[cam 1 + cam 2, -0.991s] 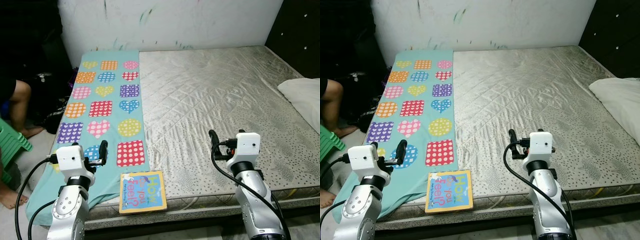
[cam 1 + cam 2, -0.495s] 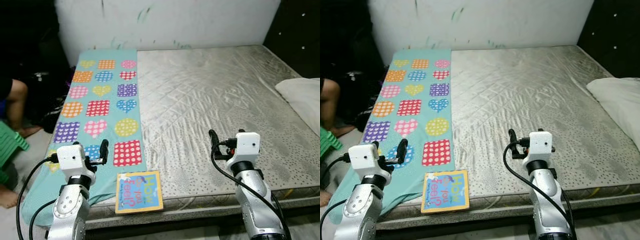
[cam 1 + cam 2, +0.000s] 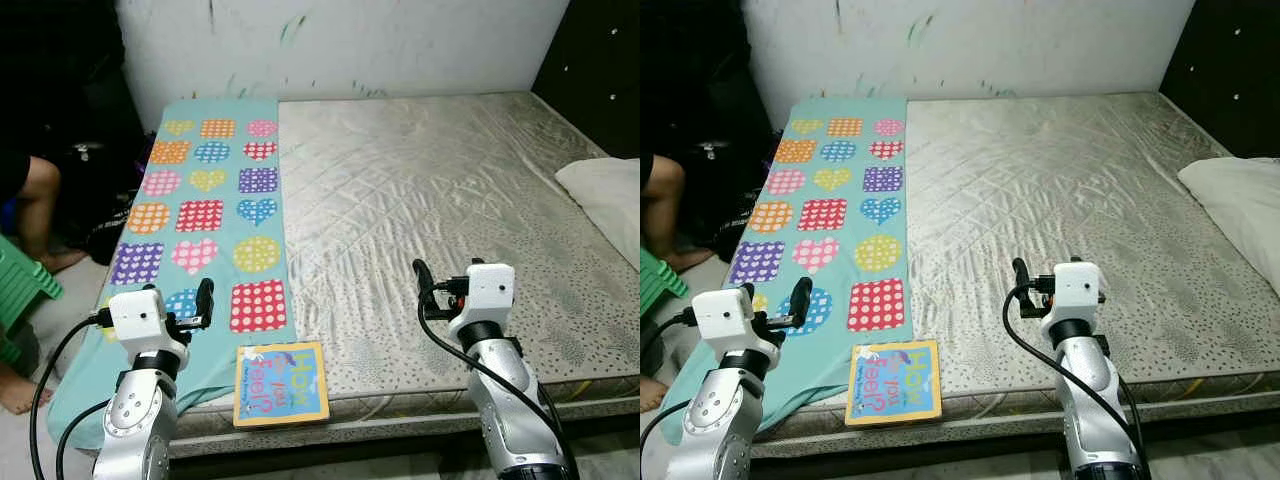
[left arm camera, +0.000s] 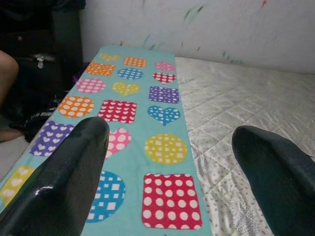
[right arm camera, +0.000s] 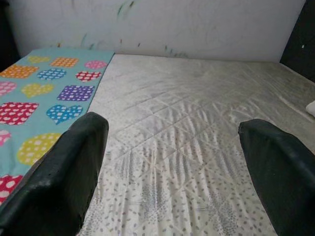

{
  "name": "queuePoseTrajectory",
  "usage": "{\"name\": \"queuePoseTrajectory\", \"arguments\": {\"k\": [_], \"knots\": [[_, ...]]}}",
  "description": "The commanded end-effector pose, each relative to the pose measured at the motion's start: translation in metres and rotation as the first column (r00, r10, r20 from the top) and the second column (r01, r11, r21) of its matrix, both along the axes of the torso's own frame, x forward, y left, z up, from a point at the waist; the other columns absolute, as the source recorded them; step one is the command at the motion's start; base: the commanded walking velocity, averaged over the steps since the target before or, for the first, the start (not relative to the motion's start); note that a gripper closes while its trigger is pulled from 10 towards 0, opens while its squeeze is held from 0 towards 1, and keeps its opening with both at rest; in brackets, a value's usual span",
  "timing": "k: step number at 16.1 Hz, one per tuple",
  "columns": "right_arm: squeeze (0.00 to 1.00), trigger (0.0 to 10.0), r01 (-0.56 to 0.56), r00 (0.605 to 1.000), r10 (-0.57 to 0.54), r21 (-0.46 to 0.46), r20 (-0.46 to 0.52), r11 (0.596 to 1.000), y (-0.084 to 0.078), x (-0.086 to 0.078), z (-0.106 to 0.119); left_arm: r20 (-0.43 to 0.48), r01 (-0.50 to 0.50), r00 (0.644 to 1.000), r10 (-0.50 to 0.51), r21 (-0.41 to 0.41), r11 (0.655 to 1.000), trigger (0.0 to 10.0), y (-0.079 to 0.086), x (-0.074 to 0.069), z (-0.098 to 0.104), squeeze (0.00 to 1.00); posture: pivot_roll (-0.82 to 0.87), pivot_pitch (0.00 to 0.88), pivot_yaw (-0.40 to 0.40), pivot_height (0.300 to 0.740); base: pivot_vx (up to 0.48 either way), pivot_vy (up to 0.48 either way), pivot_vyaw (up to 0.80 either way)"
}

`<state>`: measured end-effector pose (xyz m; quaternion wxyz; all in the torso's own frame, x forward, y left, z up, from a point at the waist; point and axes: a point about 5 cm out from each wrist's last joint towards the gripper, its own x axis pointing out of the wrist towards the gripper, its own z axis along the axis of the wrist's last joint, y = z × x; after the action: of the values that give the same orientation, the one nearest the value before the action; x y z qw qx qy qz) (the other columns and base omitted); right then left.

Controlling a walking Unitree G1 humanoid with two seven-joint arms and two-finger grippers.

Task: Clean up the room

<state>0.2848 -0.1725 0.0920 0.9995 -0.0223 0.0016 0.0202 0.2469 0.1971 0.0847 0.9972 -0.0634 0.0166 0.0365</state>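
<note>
A children's book (image 3: 281,383) with a blue and orange cover lies at the near edge of the mattress (image 3: 440,190). A teal blanket (image 3: 210,200) patterned with hearts and dotted shapes covers the mattress's left strip. My left gripper (image 3: 205,299) hovers open above the blanket's near end, just left of the book. My right gripper (image 3: 421,278) is open over the bare mattress, to the right of the book. In the left wrist view the blanket (image 4: 142,123) stretches ahead between the fingers (image 4: 64,182). The right wrist view has quilted mattress (image 5: 187,147) between its fingers (image 5: 59,172).
A person's leg (image 3: 40,215) and foot (image 3: 18,393) are at the left beside a green stool (image 3: 22,290). Dark bags (image 3: 95,165) stand by the bed's left side. A white pillow (image 3: 608,195) lies at the right edge. A marked white wall (image 3: 330,45) backs the bed.
The camera has shifted slightly, so the whole scene sits a little differently. Both grippers stay open in much the same place over the bed.
</note>
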Motion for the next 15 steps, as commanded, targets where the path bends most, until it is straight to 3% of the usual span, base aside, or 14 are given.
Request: {"name": "queuePoseTrajectory", "arguments": {"k": [1, 5, 10, 15], "knots": [[0.0, 10.0, -0.002, 1.0, 0.002, 0.002, 0.0, 1.0, -0.0002, 0.0016, 0.001, -0.015, 0.013, 1.0, -0.012, 0.009, 1.0, 10.0, -0.0001, 0.0015, -0.0019, 0.0, -0.18, 0.009, -0.003, 0.74, 0.0, -0.371, 0.0], [0.0, 10.0, -0.009, 1.0, 0.009, -0.001, -0.002, 1.0, 0.0006, 0.0025, 0.0005, -0.015, 0.016, 1.0, -0.016, 0.011, 1.0, 10.0, -0.0009, 0.0023, -0.0023, 0.0, -0.18, 0.001, -0.005, 0.74, 0.0, -0.441, 0.0], [0.0, 10.0, -0.016, 1.0, 0.016, -0.002, -0.006, 1.0, 0.0011, 0.0036, 0.0, -0.001, 0.012, 1.0, -0.012, -0.008, 1.0, 10.0, -0.0011, 0.0033, -0.0012, 0.0, -0.18, 0.0, -0.004, 0.74, 0.0, 0.0, 0.0], [0.0, 10.0, -0.01, 1.0, 0.01, 0.001, -0.01, 1.0, 0.0001, 0.0056, 0.0005, -0.005, 0.009, 1.0, -0.009, -0.037, 0.999, 10.0, -0.0009, 0.0055, -0.0009, 0.0, -0.18, 0.016, -0.006, 0.74, 0.0, 0.434, 0.0]]}}
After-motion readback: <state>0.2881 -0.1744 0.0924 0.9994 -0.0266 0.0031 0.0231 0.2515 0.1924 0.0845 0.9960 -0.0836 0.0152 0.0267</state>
